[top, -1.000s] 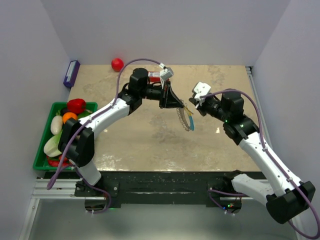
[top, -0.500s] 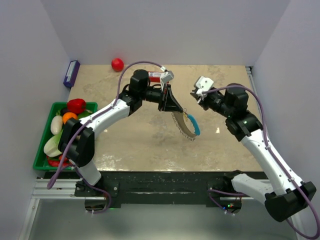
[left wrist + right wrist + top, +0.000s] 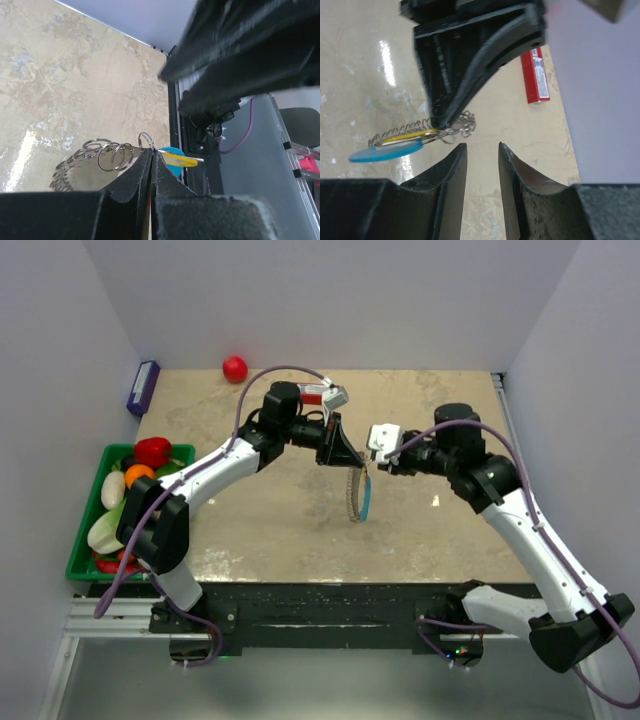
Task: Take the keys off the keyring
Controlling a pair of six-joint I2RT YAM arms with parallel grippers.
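The keyring [image 3: 352, 496], a floppy string of silvery wire rings with a light-blue tag [image 3: 366, 502], hangs from my left gripper [image 3: 351, 462] above the table. In the left wrist view those jaws [image 3: 151, 153] are shut on the keyring [image 3: 100, 155], and the yellow key [image 3: 178, 159] sticks out past the tips over the blue tag [image 3: 172, 151]. My right gripper [image 3: 374, 464] is just right of it, open and empty. In the right wrist view its fingers [image 3: 481, 146] stand apart below the keyring [image 3: 462, 125], the key [image 3: 406, 137] and the blue tag [image 3: 382, 152].
A red box [image 3: 312, 395] lies behind the left gripper, also in the right wrist view [image 3: 535, 75]. A red ball [image 3: 234, 368] sits at the back. A green tray [image 3: 76, 558] of vegetables is at the left edge. A purple box [image 3: 142, 386] leans against the left wall.
My right gripper has opened and moved left, close to the hanging keyring. The keyring swung back in from the right and now hangs straight down. The left gripper stays shut.
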